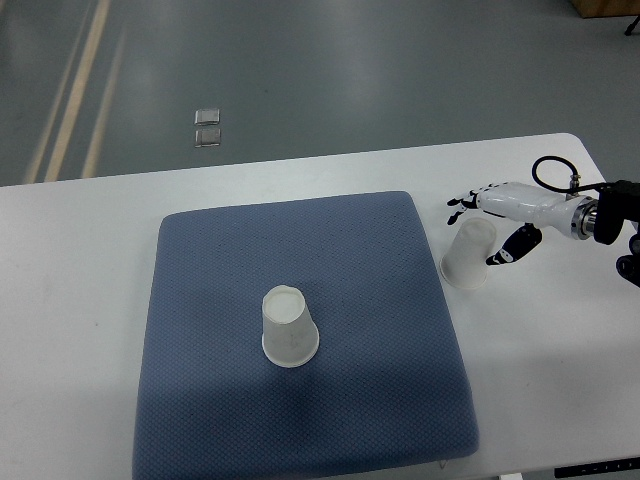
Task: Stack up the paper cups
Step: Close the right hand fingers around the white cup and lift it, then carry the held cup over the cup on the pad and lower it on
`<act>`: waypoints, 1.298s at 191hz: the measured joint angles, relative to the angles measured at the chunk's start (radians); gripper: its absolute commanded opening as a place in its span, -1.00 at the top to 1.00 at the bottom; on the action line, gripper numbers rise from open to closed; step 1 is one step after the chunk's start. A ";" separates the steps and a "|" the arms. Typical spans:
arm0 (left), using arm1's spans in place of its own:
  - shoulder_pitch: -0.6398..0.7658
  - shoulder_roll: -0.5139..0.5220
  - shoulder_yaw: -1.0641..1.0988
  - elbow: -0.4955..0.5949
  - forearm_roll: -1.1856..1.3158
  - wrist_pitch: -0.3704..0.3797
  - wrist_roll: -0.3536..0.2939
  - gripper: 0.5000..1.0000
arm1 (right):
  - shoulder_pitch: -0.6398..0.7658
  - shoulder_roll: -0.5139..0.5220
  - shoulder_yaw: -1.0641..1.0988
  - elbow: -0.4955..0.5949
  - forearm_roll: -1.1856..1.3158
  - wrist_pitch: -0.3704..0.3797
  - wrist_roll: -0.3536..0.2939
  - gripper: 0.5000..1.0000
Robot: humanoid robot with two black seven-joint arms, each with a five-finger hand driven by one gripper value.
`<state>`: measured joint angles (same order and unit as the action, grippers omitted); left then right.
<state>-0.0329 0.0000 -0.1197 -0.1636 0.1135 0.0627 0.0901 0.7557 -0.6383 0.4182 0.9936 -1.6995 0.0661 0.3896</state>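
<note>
Cups apart, stacking not begun.

I have my right hand [497, 222] out over the white table [80, 300], fingers open on either side of the cup [468, 254] standing upside down beside the blue mat [200, 400]. The other cup [289, 326] stands upside down mid-mat, well apart. Nothing's nested; I reckon grasp, carry and stack all remain.

No text, label, brand, number or sign can be read anywhere in the top view. The two cups [290, 328] [469, 254], the pad [200, 300], the bench [70, 300] and the right hand [500, 215] all show plain surfaces without print.
</note>
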 measured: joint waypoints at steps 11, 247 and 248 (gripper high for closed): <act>0.000 0.000 0.000 0.000 0.000 0.000 0.000 -1.00 | 0.001 0.001 -0.004 -0.005 0.000 -0.001 0.000 -0.30; 0.000 0.000 0.000 0.000 0.000 0.000 0.000 -1.00 | 0.235 -0.078 0.013 0.351 0.040 0.027 -0.011 0.58; 0.000 0.000 0.000 0.000 0.000 0.000 0.000 -1.00 | 0.237 -0.079 0.013 0.356 0.040 0.028 -0.011 0.58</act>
<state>-0.0327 0.0000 -0.1197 -0.1639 0.1135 0.0631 0.0902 0.9924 -0.7170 0.4312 1.3492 -1.6598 0.0944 0.3781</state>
